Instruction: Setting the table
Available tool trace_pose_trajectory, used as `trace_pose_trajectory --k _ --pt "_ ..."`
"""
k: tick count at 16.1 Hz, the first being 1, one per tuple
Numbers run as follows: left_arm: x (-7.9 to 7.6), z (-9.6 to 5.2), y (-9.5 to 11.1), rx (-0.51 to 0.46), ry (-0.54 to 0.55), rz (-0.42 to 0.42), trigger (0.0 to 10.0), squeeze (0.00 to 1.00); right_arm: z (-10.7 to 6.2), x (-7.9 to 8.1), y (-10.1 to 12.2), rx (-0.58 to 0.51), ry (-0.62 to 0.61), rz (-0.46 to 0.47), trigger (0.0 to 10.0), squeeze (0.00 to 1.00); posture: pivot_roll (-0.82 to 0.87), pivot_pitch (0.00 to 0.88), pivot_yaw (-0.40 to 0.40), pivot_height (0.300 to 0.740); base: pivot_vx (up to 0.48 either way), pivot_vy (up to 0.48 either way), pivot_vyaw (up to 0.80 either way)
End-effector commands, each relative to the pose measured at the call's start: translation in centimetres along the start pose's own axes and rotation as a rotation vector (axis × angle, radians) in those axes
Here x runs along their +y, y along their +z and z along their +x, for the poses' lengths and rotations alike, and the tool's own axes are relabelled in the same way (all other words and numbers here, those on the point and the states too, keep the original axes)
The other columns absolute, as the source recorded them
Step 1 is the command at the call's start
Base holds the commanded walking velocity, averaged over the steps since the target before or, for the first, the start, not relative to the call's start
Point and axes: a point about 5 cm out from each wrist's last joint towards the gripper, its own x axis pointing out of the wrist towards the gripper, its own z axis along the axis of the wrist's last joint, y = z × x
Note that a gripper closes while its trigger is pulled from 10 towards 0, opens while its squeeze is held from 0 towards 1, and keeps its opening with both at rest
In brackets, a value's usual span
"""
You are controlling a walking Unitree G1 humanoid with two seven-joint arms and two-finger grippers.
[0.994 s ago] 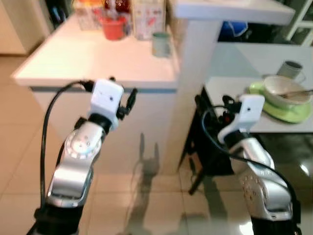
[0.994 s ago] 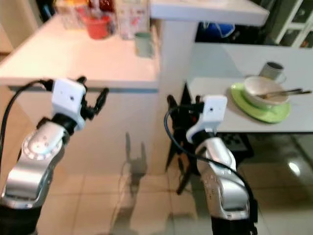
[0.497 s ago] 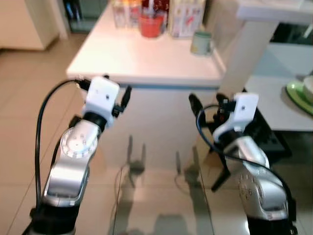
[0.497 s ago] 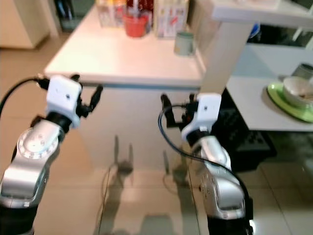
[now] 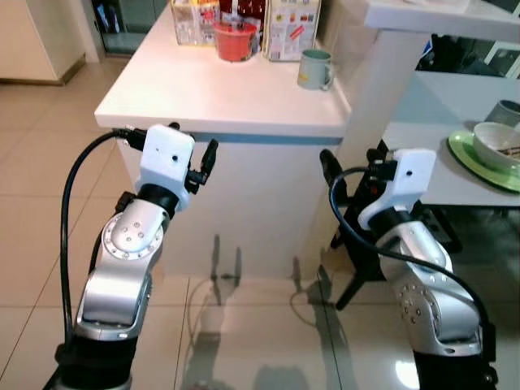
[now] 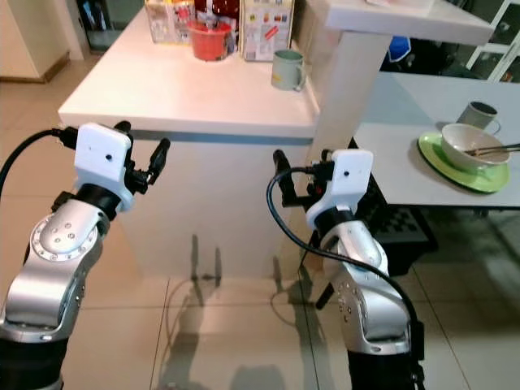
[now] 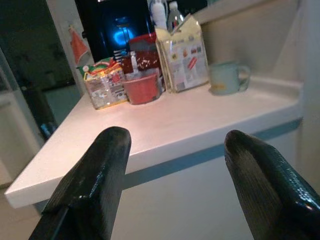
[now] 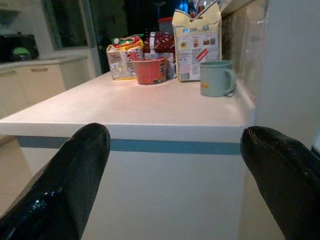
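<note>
We face a white counter (image 5: 219, 97) with a blue strip under its edge, standing on a tiled floor (image 5: 32, 203). To its right, lower and beyond a white pillar (image 5: 382, 73), we see a table (image 6: 406, 175). On the table sits a green plate (image 6: 479, 175) with a bowl (image 6: 467, 146) on it, utensils lying across the bowl, and a grey cup (image 6: 478, 114) just behind.

At the counter's far end stand a carton (image 5: 291, 28), a red tub (image 5: 236, 41) and a snack pack (image 5: 191, 12), with a pale green mug (image 5: 315, 69) near the pillar.

Our left gripper (image 7: 172, 165) and right gripper (image 8: 175, 165) hang in the air short of the counter's near edge, both with fingers spread wide and holding nothing.
</note>
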Motion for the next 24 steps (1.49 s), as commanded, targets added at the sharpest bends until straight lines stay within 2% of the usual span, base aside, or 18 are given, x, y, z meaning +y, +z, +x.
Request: trace_pose_trajectory --k 1,4,13,18,24 --pt "0.31 0.05 0.41 -0.015 0.002 0.003 10.0 0.0 0.44 0.02 0.27 -0.009 0.001 -0.017 10.0 0.0 0.02 0.0 -0.065 0.74 0.405 0.0 0.8" --pt "0.28 0.03 0.34 -0.014 -0.001 0.004 10.0 0.0 0.6 -0.04 0.34 -0.017 -0.008 -0.02 10.0 0.0 0.02 0.0 -0.066 0.74 0.425 0.0 0.71" --pt "0.18 0.17 0.3 -0.018 -0.009 0.007 10.0 0.0 1.08 -0.07 0.51 -0.027 0.002 0.02 10.0 0.0 0.02 0.0 -0.074 0.74 0.43 0.0 0.0" --pt "0.15 0.25 0.3 -0.019 -0.016 0.011 10.0 0.0 1.2 -0.15 0.39 -0.018 0.004 0.025 10.0 0.0 0.02 0.0 -0.073 0.74 0.431 0.0 -0.75" --pt "0.27 0.3 0.3 -0.019 -0.013 0.014 10.0 0.0 1.19 0.12 0.07 -0.001 0.034 0.005 10.0 0.0 0.03 0.0 -0.074 0.74 0.429 0.0 0.0"
